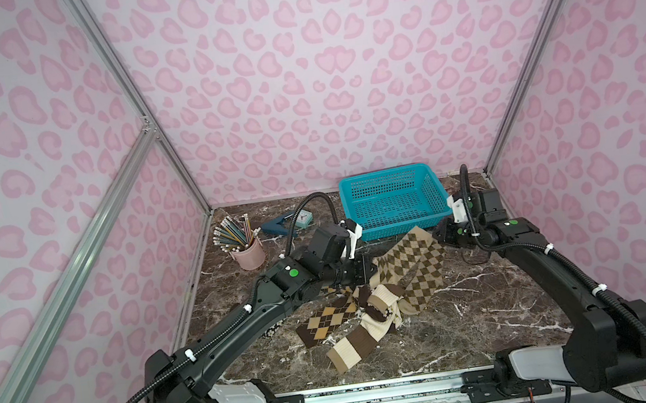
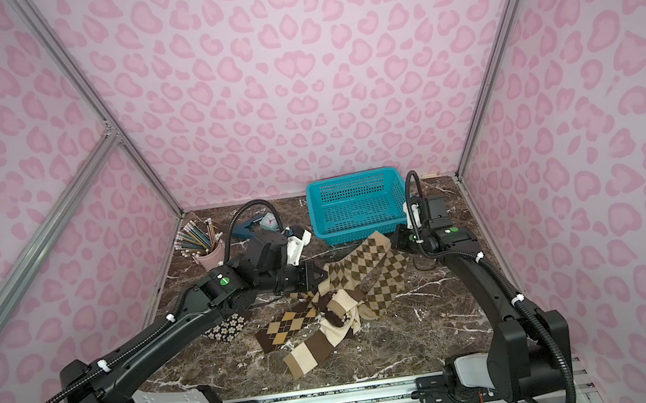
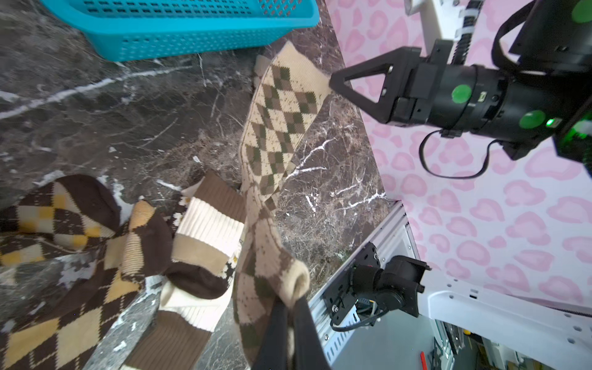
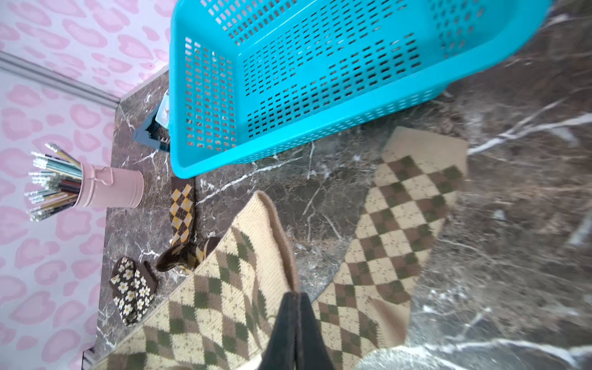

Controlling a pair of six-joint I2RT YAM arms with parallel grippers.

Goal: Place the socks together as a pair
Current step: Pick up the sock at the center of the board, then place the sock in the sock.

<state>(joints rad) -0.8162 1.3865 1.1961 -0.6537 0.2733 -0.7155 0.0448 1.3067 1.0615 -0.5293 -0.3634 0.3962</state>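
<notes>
Beside the basket [image 1: 399,224], left gripper [image 3: 288,306] and right gripper [image 4: 296,297] each clamp one end of a tan argyle sock [image 3: 278,121], presumably to spread it alongside its mate [image 4: 400,217]

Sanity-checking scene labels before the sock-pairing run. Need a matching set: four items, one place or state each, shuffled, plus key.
Items
1. teal basket
2. pink cup
3. flower sock
4. long striped sock

Place or state
A. partly hidden below the left arm
B. holds pencils
C. nearest the table's front edge
D. empty, at the back

Pairs: 1-D, 2-B, 3-A, 4-C
</notes>
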